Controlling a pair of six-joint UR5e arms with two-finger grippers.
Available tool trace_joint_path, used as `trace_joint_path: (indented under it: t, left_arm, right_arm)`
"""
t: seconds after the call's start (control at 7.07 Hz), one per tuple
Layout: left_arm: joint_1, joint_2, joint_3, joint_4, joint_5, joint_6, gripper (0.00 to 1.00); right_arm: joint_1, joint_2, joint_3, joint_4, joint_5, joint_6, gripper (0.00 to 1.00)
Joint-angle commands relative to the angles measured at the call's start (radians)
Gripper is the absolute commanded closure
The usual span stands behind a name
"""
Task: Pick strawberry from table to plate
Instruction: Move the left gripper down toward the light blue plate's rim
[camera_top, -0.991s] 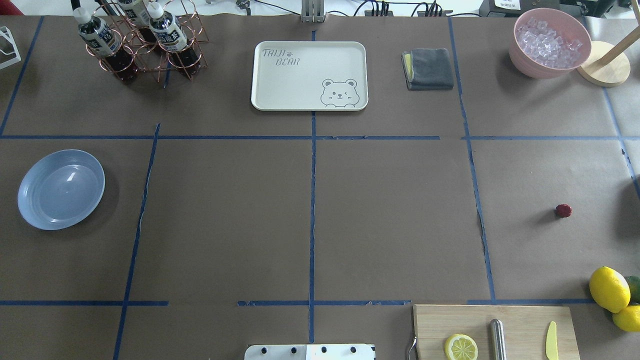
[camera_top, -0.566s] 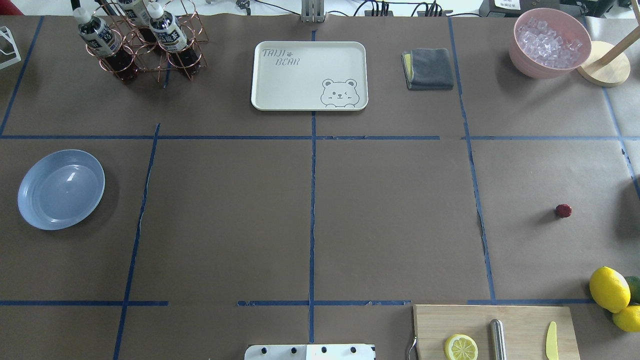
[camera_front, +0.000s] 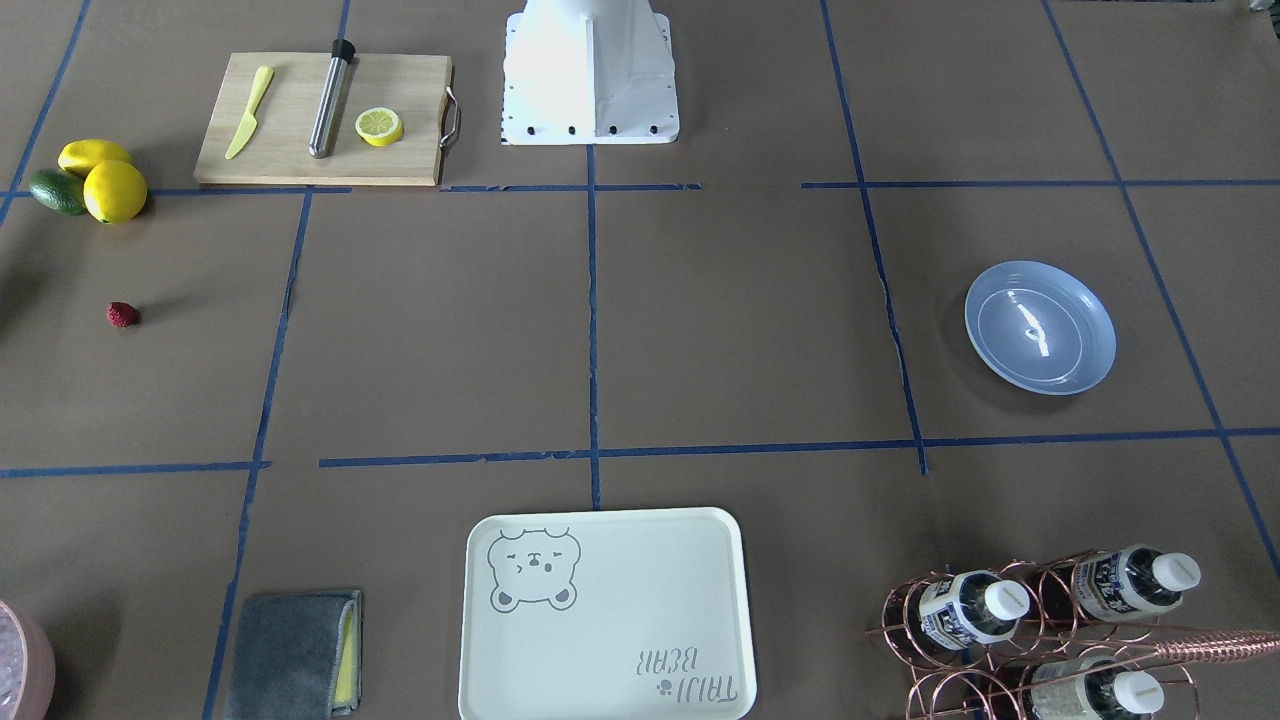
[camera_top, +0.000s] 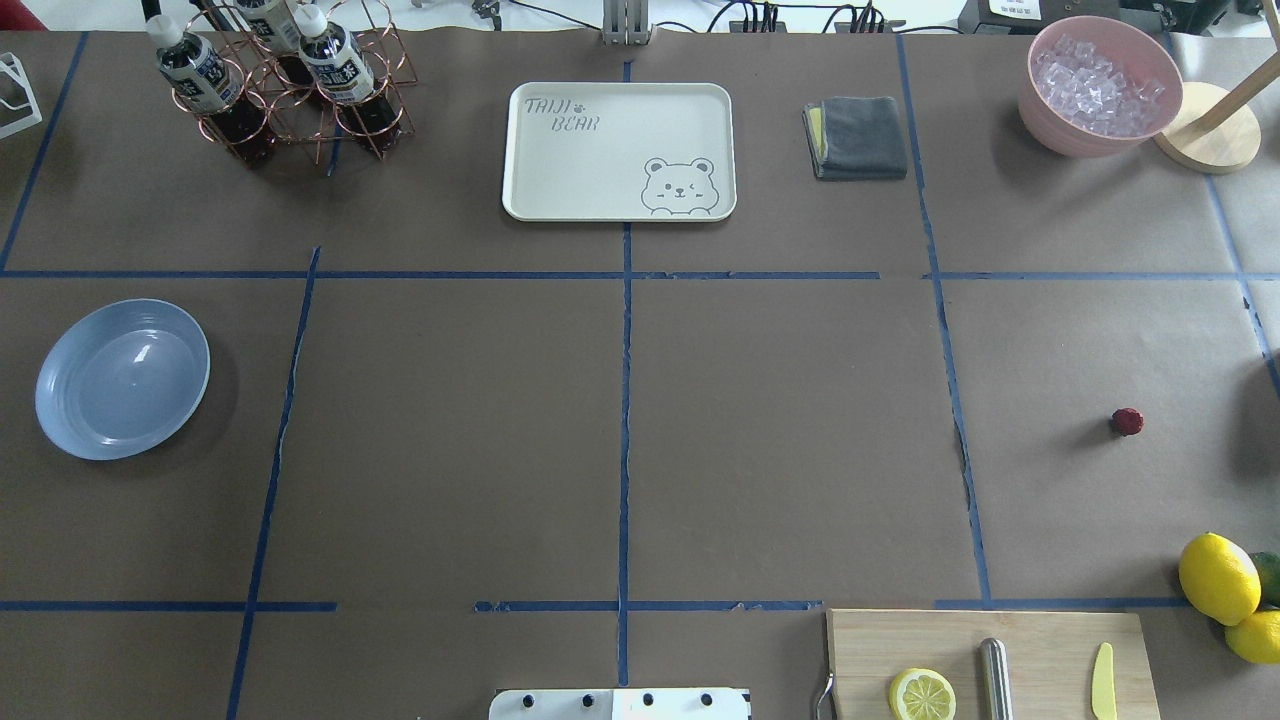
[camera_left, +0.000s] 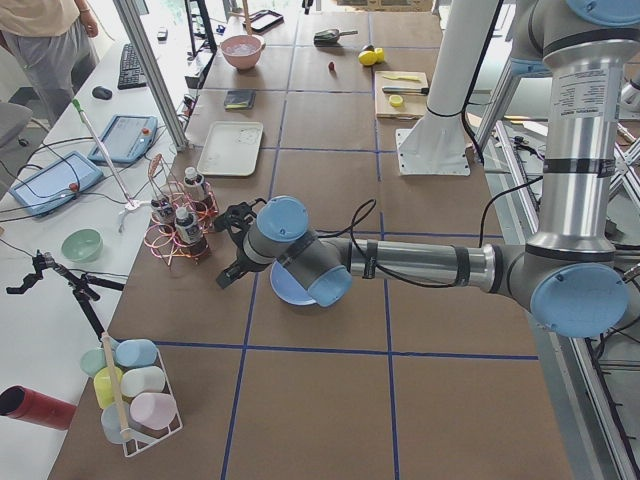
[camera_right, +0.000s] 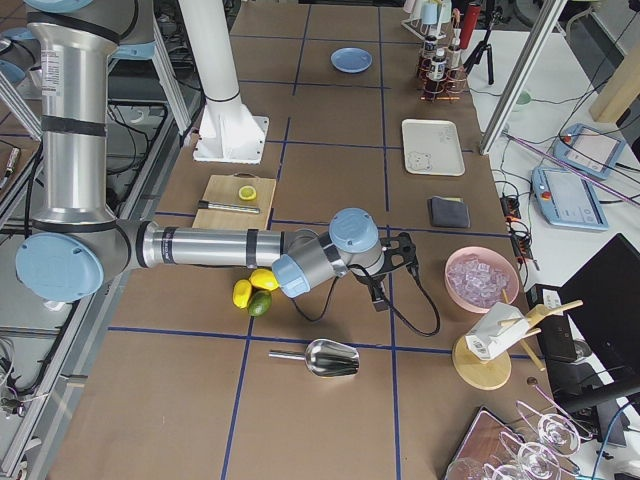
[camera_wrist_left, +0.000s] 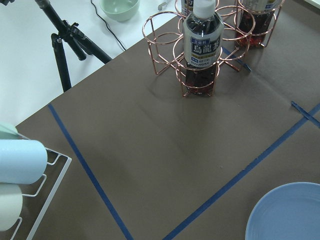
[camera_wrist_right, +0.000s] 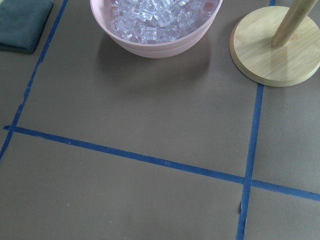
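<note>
The strawberry (camera_top: 1127, 421) (camera_front: 122, 315), small and dark red, lies alone on the brown paper-covered table (camera_top: 780, 430) toward its right side. Far to the left sits the light-blue plate (camera_top: 122, 378) (camera_front: 1040, 327), with nothing in it; its rim (camera_wrist_left: 290, 215) also shows in the left wrist view. Neither gripper appears in the overhead or front views. My left gripper (camera_left: 233, 246) hovers just beyond the plate (camera_left: 293, 292), and it is open. My right gripper (camera_right: 403, 262) hangs beyond the lemons, also open. The strawberry is hidden in the exterior right view.
A cream bear tray (camera_top: 619, 150), a folded grey cloth (camera_top: 857, 137), a pink bowl of ice (camera_top: 1098, 85) and a copper bottle rack (camera_top: 285, 80) line the far side. Lemons (camera_top: 1218, 578) and a cutting board (camera_top: 990, 662) with a lemon half sit near right.
</note>
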Motion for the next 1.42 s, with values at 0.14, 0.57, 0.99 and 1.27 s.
trace_joint_path:
  t: [0.14,0.57,0.99,1.27]
  left_arm:
    - [0.166,0.044,0.130,-0.190,0.133,-0.280,0.01]
    - [0.325,0.095,0.199,-0.429,0.164,-0.776,0.45]
    - [0.396,0.098,0.247,-0.489,0.224,-0.833,0.43]
    - [0.437,0.097,0.259,-0.490,0.267,-0.833,0.43]
  right_arm:
    - [-0.024,0.014,-0.002,0.003,0.000,0.009,0.00]
    - [-0.024,0.014,-0.016,0.006,-0.003,0.007,0.00]
    - [-0.024,0.012,-0.016,0.006,-0.001,0.007,0.00]
    - [-0.024,0.012,-0.017,0.006,-0.001,0.007,0.00]
